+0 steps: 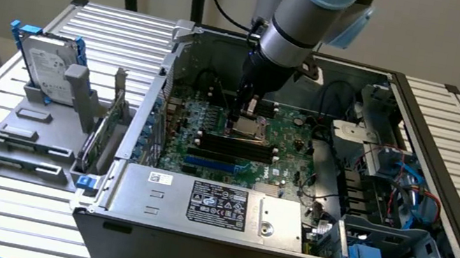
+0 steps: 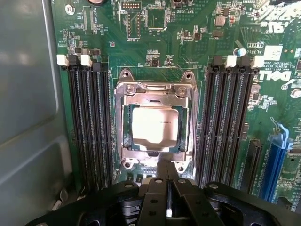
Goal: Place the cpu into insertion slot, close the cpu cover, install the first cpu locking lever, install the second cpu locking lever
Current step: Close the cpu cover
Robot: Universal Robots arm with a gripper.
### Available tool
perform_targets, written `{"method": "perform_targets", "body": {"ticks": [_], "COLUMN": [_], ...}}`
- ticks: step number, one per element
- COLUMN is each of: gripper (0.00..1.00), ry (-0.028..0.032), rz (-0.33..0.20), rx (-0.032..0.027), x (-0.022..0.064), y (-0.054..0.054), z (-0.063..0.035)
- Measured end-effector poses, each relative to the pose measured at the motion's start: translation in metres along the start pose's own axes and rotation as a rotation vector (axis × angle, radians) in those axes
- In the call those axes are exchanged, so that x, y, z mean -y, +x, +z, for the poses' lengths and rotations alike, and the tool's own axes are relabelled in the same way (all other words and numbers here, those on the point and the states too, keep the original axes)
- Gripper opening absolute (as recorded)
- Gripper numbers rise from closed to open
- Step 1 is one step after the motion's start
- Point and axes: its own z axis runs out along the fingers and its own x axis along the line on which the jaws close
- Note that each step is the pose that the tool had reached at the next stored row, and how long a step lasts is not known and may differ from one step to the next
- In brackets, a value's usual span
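Observation:
The pale tan cpu (image 2: pixel 154 125) lies flat in the insertion slot (image 2: pixel 128 137), whose black edge shows around the chip. The silvery cpu cover (image 2: pixel 155 88) is folded down over it, framing the chip through its cut-out. My gripper (image 2: pixel 167 165) is shut, with its dark fingers pressed together and nothing between them. Its tip is at the edge of the socket frame nearest to it. In the exterior view the gripper (image 1: pixel 247 109) reaches down into the open computer case, just above the socket (image 1: pixel 255 128) on the green board (image 1: pixel 290 164).
Long black memory slots (image 2: pixel 89 122) (image 2: pixel 225 117) flank the socket closely on both sides. The grey case wall (image 2: pixel 28 103) is beside one bank. A labelled grey metal box (image 1: pixel 207 203) fills the case front, blue cables and a drive cage (image 1: pixel 393 200) its right. A hard drive (image 1: pixel 45 64) stands outside.

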Motion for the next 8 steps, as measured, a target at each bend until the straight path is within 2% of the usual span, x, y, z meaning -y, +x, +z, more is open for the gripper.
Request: {"method": "perform_targets", "body": {"ticks": [5, 8], "gripper": [0.11, 0.11], "ry": [0.0001, 0.0001], "rz": [-0.002, -0.002], "rx": [-0.0080, -0.0100], "x": [0.0010, 0.0002], "y": [0.001, 0.001], "z": [0.0078, 0.0122]}}
